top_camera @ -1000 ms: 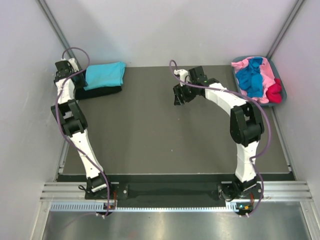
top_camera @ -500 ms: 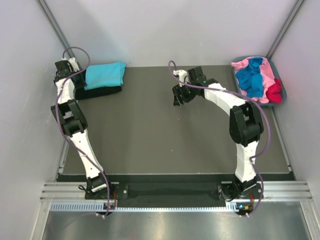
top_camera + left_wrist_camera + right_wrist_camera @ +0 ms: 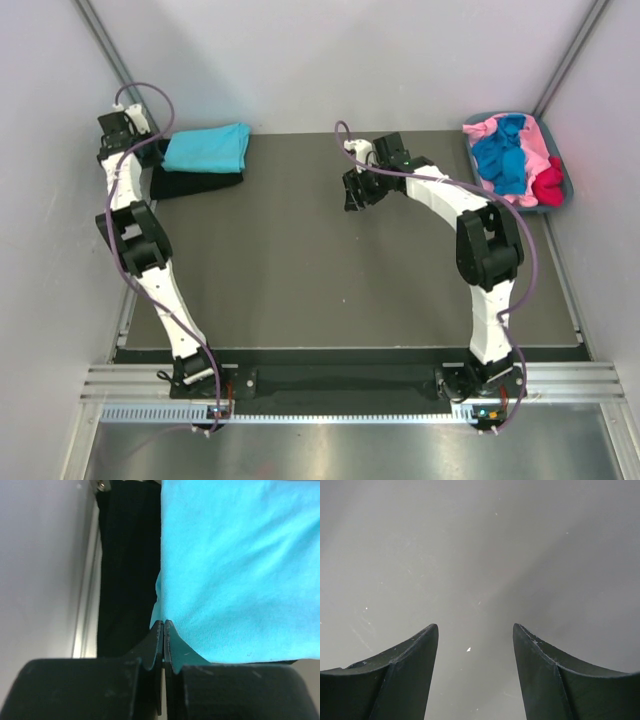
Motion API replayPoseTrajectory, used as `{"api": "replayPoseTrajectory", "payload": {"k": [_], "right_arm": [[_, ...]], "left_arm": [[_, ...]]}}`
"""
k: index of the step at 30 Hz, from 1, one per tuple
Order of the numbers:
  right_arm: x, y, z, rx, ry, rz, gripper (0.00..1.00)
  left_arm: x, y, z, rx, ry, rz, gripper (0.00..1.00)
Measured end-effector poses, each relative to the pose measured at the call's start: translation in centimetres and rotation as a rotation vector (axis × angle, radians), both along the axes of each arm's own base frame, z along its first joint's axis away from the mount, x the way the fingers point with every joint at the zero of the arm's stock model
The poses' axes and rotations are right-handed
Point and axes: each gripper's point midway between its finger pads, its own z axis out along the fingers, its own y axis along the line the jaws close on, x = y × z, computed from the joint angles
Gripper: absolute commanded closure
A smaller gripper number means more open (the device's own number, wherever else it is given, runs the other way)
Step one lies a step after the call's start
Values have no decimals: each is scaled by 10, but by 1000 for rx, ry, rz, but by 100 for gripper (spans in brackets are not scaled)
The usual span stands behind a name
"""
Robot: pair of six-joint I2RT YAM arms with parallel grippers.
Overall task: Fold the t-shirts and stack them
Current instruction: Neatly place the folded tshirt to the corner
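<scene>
The light turquoise t-shirt (image 3: 208, 148) lies folded on the folded black t-shirt (image 3: 195, 184) at the table's far left corner. My left gripper (image 3: 150, 152) is at the stack's left end. In the left wrist view its jaws (image 3: 164, 622) are shut on the near edge of the turquoise shirt (image 3: 240, 565), with the black shirt (image 3: 127, 580) to the left. My right gripper (image 3: 352, 200) hangs open and empty over the bare mat at the far middle, as the right wrist view (image 3: 475, 630) shows. Pink (image 3: 487, 130), royal blue (image 3: 500, 160) and red (image 3: 548, 187) shirts lie crumpled in the tub.
The grey-blue tub (image 3: 568, 180) stands at the far right corner. White walls close in the left, back and right sides. The dark mat (image 3: 330, 280) covers the table. A metal rail (image 3: 85, 605) runs along the left wall beside the stack.
My left wrist has moved a little back and to the left, and the turquoise shirt's left edge has shifted slightly with it. The right arm has barely moved.
</scene>
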Motion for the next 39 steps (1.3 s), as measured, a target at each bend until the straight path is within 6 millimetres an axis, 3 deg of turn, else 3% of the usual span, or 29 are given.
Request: {"api": "replayPoseTrajectory", "payload": {"k": [5, 17, 39], "right_arm": [[-1, 1, -1, 4, 6, -1, 38], [-2, 2, -3, 12, 21, -3, 38], [2, 6, -11, 17, 35, -5, 38]], "left_arm": [[-7, 6, 9, 22, -6, -2, 100], [-17, 23, 2, 55, 19, 5, 100], [-26, 38, -9, 117, 63, 22, 100]]}}
